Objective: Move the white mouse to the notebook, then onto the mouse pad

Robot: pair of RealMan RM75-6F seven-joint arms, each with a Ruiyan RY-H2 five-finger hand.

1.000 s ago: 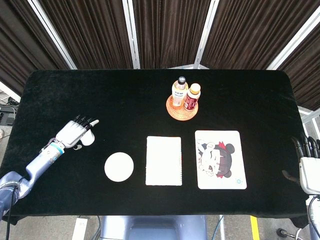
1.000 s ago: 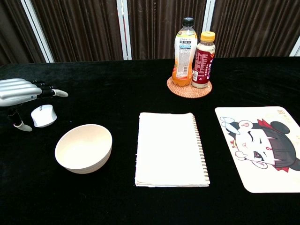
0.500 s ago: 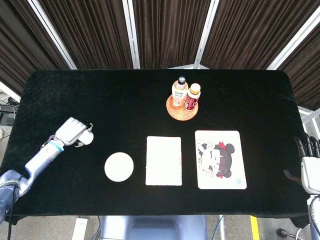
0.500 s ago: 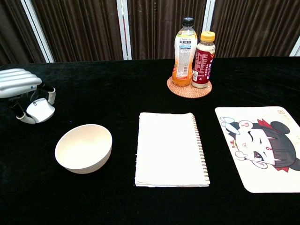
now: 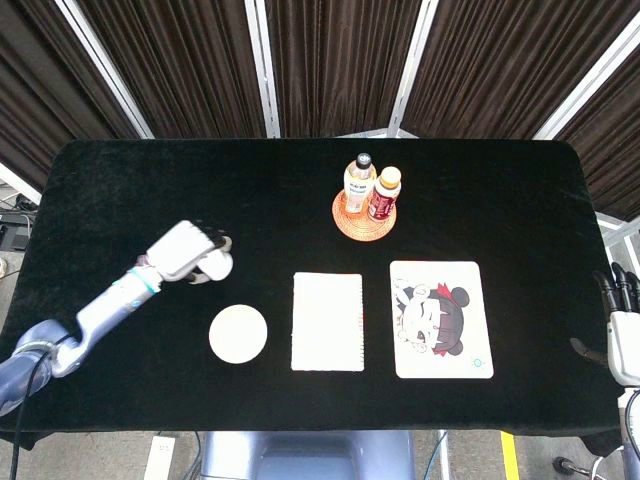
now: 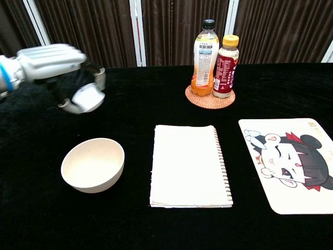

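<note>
My left hand (image 5: 188, 251) (image 6: 60, 67) holds the white mouse (image 5: 217, 266) (image 6: 88, 99) in the air, above the table left of and behind the bowl. The white spiral notebook (image 5: 327, 321) (image 6: 188, 165) lies flat at the table's front middle. To its right lies the mouse pad (image 5: 439, 318) (image 6: 289, 162) with a cartoon print. My right hand (image 5: 622, 324) hangs at the table's right edge with its fingers apart, holding nothing; the chest view does not show it.
A cream bowl (image 5: 238, 334) (image 6: 93, 164) stands left of the notebook, below and to the right of the carried mouse. Two drink bottles (image 5: 360, 183) (image 6: 206, 57) stand on a woven coaster (image 5: 360, 221) (image 6: 210, 97) behind the notebook.
My left hand closed around the mouse, lifted it off the table and carried it right. My right hand stayed almost still at the table's edge.
</note>
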